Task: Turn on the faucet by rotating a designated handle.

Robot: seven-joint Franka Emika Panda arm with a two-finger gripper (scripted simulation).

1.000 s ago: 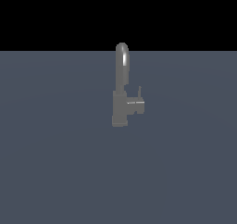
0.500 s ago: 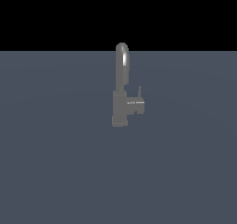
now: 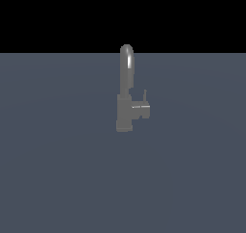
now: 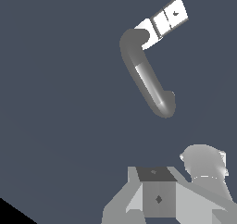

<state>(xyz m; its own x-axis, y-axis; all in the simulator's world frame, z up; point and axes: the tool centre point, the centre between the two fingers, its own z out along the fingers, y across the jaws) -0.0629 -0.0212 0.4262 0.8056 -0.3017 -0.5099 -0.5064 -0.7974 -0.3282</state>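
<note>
one flat slate-grey floor (image 3: 57, 179) fills the lower part of the exterior view under a black band. at the frame's centre stands the faucet (image 3: 126, 90), its arched gooseneck spout upright on a blocky base. the handle (image 3: 141, 110), a short boxy stub with a thin upright pin, juts toward the exterior view's right. the gripper is not seen in the exterior view, and the wrist view shows the faucet's curved spout and only some grey gripper parts, so its state cannot be told.

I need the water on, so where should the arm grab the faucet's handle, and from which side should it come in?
Probably take the handle by its thin upright lever pin, not the arched spout of the faucet. The boxy stub sticks out toward the exterior view's right, so come from that side or from above, where nothing blocks it. The end effector isn't visible in the exterior view, so its distance is unclear.
</note>
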